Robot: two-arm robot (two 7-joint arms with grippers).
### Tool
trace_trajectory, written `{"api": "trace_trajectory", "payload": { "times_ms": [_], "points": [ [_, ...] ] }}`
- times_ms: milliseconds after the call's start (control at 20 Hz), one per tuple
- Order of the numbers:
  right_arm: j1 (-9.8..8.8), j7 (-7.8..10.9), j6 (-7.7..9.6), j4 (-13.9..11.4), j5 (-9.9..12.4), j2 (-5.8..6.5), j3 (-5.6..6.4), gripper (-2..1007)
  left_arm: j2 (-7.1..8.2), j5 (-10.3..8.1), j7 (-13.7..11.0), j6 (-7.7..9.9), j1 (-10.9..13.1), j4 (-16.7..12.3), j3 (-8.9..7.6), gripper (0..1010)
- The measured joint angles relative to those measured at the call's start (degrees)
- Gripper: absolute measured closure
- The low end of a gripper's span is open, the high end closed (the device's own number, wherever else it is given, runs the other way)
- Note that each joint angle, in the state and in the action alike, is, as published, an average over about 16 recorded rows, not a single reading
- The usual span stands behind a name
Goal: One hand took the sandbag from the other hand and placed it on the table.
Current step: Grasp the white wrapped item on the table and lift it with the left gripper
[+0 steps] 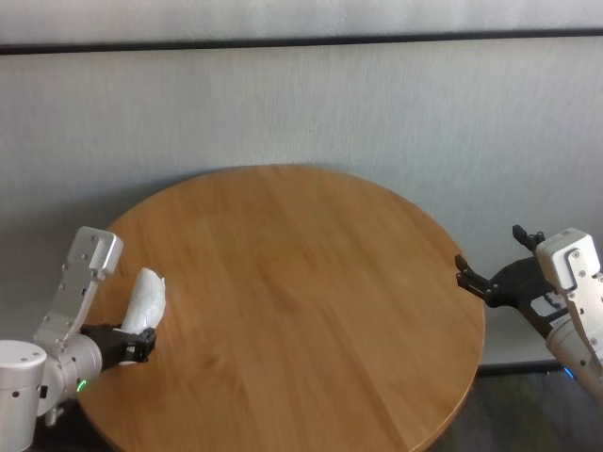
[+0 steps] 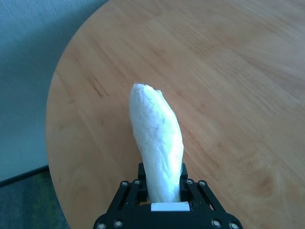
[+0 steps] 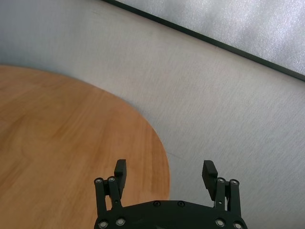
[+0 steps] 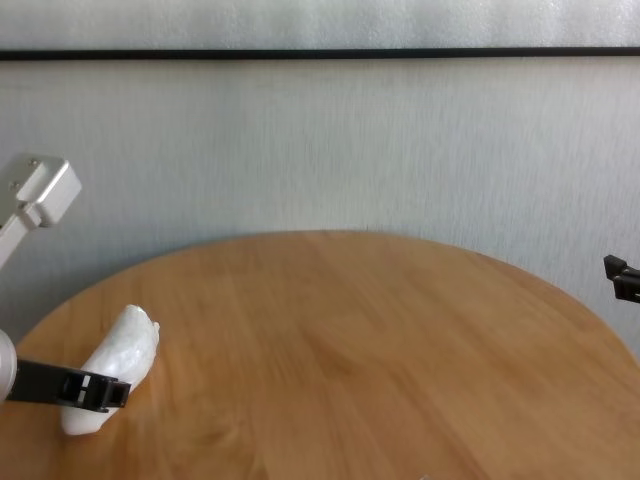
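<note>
My left hand (image 2: 162, 193), the broad black two-finger one on its thick silver wrist, is clamped on one end of the soft white oblong sandbag (image 2: 157, 143) in crinkly plastic, near the left edge of the round light-brown wooden table (image 1: 311, 282). The pouch juts out past my fingers, lying flat on the wood. My right hand (image 3: 165, 174) hangs just off the table's right edge, fingers spread wide and holding nothing (only a pale grey wall (image 1: 377, 104) lies behind).
</note>
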Motion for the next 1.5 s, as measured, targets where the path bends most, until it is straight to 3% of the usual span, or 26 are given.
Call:
{"api": "trace_trajectory", "payload": {
  "times_ms": [1500],
  "points": [
    [0.00, 0.00, 0.00, 0.00, 0.00, 0.00, 0.00, 4, 0.00, 0.00, 0.00, 0.00, 0.00, 0.00, 0.00, 636]
  ]
}}
